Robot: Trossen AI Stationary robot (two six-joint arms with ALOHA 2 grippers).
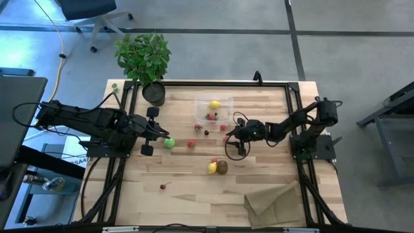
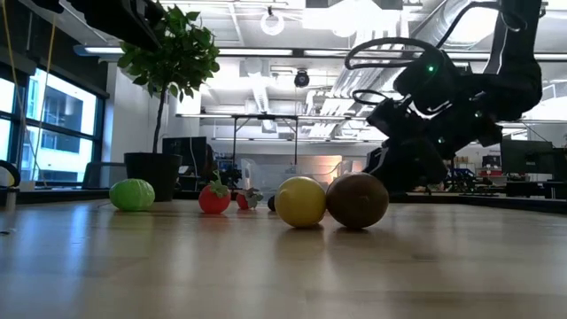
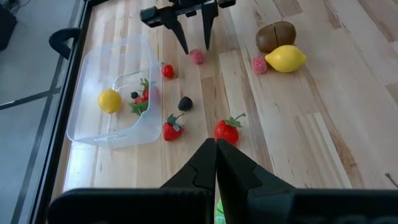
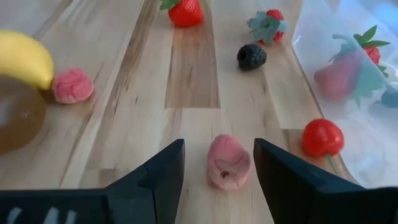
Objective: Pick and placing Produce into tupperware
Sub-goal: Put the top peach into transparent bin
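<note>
the right gripper (image 4: 214,171) was low over the table (image 1: 194,200), just beside the near edge of the tupperware (image 3: 99,134), and its two fingers stood spread with a small pink berry (image 4: 227,160) lying between them, not yet pinched; i judge that the fingers were placed on both sides of this piece because it was the one to be picked next, and that it was chosen because it lay so near to the container. the left gripper (image 3: 214,163) waited at the left side of the table with its fingers pressed together and nothing between them, and the green lime (image 1: 169,143) lay just beside it. the tupperware was a clear box with rounded corners, standing toward the far side of the table, to the right of the potted plant (image 1: 145,61). inside it were already a yellow lemon (image 3: 110,100), a strawberry and a small dark berry, so it seemed that part of the work was done. outside, a red cherry tomato (image 4: 323,137) lay very close to its wall, and a blackberry (image 4: 252,56) and two strawberries lay near. the second lemon (image 1: 211,167) and the brown kiwi (image 1: 222,167) touched each other nearer the front, with another pink berry (image 3: 259,64) beside them. a crumpled paper bag (image 1: 275,202) lay at the front right corner.
</note>
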